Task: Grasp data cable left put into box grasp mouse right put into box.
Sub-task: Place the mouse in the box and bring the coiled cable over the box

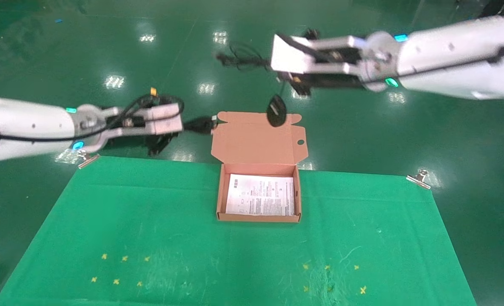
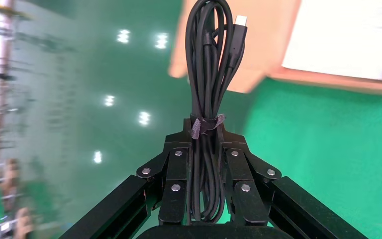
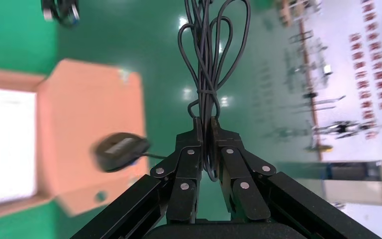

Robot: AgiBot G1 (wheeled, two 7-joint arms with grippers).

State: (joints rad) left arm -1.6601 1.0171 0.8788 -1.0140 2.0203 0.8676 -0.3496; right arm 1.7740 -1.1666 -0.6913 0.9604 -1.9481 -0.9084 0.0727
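White arms with teal lights, black screw-studded left tool [image 2: 205, 144].

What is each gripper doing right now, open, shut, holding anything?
Left gripper: shut on the data cable, raised beside the box.
Right gripper: shut on the mouse's cord; the mouse dangles over the open lid.

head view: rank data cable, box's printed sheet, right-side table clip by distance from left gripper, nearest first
1. data cable, clamped in the left gripper itself.
2. printed sheet, in the box at centre.
3. table clip, at the table's far right corner.
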